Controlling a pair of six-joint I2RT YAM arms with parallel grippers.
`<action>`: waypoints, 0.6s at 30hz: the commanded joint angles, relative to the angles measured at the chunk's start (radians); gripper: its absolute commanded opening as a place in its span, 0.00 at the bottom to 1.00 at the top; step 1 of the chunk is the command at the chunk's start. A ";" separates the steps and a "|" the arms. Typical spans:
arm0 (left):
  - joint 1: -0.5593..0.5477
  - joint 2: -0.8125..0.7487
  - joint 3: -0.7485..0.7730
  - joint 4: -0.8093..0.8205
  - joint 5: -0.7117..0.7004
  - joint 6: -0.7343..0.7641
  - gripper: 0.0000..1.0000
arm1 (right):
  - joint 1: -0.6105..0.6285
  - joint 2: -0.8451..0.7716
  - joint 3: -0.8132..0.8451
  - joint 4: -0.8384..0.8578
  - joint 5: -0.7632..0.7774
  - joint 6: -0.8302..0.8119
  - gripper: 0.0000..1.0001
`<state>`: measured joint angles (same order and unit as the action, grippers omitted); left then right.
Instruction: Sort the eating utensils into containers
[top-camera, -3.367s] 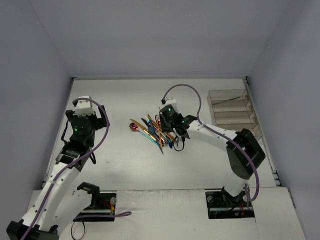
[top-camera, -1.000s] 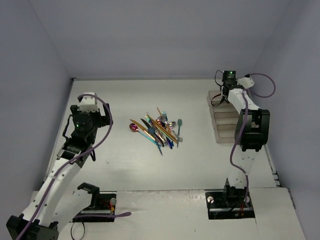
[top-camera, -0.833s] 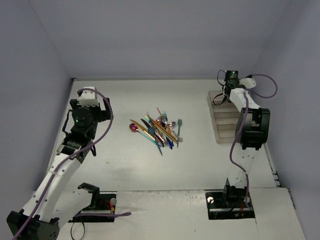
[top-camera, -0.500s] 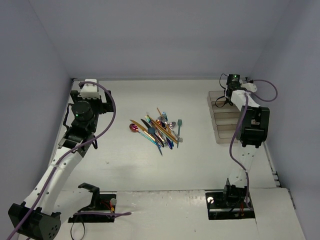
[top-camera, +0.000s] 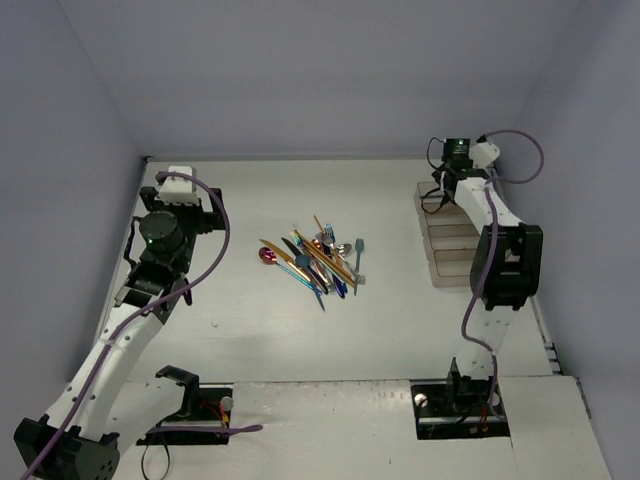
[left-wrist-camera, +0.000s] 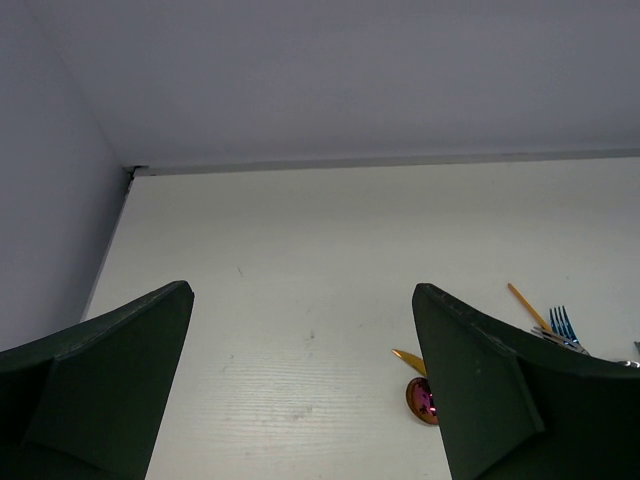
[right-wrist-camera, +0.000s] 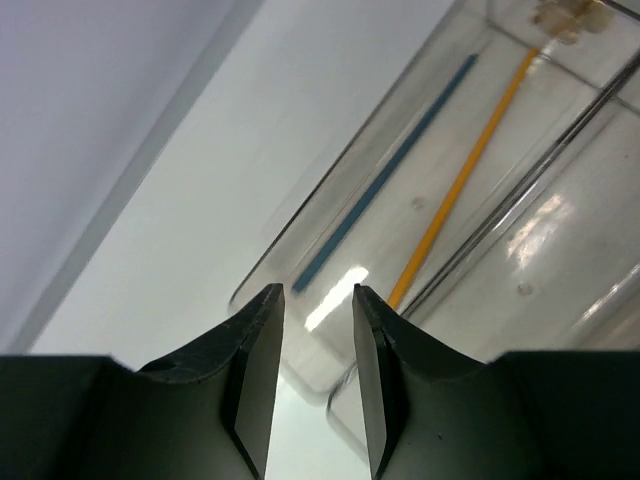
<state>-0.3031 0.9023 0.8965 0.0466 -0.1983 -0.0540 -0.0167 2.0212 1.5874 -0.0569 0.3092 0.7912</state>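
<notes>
The eating utensils (top-camera: 318, 258) lie in a loose pile at the table's middle, with a magenta spoon (top-camera: 267, 254) at its left and a teal spoon (top-camera: 358, 250) at its right. The containers (top-camera: 468, 240) form a clear row at the right. My right gripper (top-camera: 438, 190) hangs over the far tray (right-wrist-camera: 440, 140), jaws (right-wrist-camera: 318, 360) a narrow gap apart with nothing between them. A teal handle (right-wrist-camera: 385, 190) and a gold handle (right-wrist-camera: 460, 180) lie in that tray. My left gripper (top-camera: 183, 190) is wide open and empty (left-wrist-camera: 300, 400), left of the pile. The magenta spoon (left-wrist-camera: 420, 400) shows by its right finger.
Grey walls enclose the table on the left, back and right. The back-left corner (left-wrist-camera: 130, 170) is close in front of my left gripper. Both arm bases (top-camera: 190, 405) stand at the near edge. A blue fork (left-wrist-camera: 562, 325) peeks in at the left wrist view's right.
My right gripper has left the pile and gone to the far tray at the back right. My left gripper has moved toward the back and slightly right, then barely eased back toward the front.
</notes>
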 joint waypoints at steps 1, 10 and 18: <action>-0.003 -0.038 0.012 0.085 0.012 0.015 0.90 | 0.172 -0.238 -0.094 0.033 -0.046 -0.344 0.32; -0.016 -0.051 0.006 0.085 -0.016 0.021 0.90 | 0.465 -0.383 -0.332 0.032 -0.214 -0.709 0.33; -0.033 -0.054 0.001 0.087 -0.027 0.029 0.90 | 0.597 -0.328 -0.406 0.037 -0.275 -0.775 0.20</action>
<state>-0.3261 0.8589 0.8879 0.0513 -0.2149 -0.0473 0.5469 1.6787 1.1761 -0.0502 0.0834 0.0841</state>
